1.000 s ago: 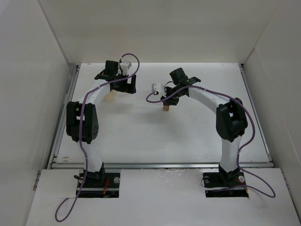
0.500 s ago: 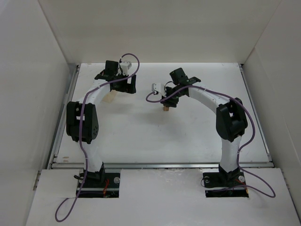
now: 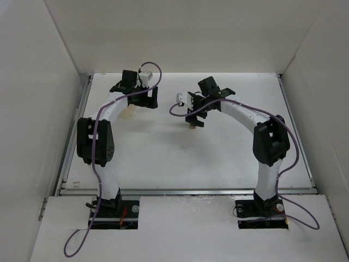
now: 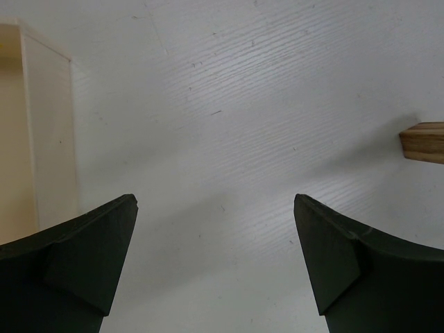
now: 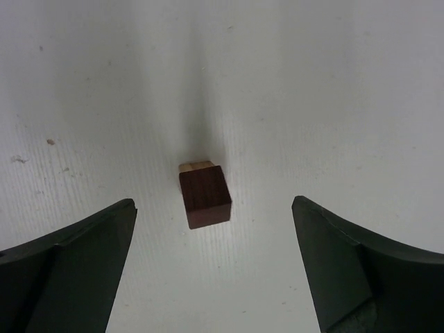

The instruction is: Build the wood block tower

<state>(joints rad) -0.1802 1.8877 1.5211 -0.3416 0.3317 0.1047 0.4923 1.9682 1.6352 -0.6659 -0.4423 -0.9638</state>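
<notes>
In the right wrist view the dark reddish-brown cube sits on top of the light tan cube, of which only a thin far edge shows. My right gripper is open above this small tower, its fingers wide on either side and touching neither cube. From above, the tower stands mid-table just under the right gripper. My left gripper hangs open at the back left over bare white table, holding nothing.
A pale wooden oblong box lies beside the left arm and shows at the left edge of the left wrist view. A tan wooden end pokes in at that view's right edge. White walls enclose the table.
The right gripper has gone from shut to wide open, letting go of the dark cube, which now rests on the tan one. The left arm has not moved.
</notes>
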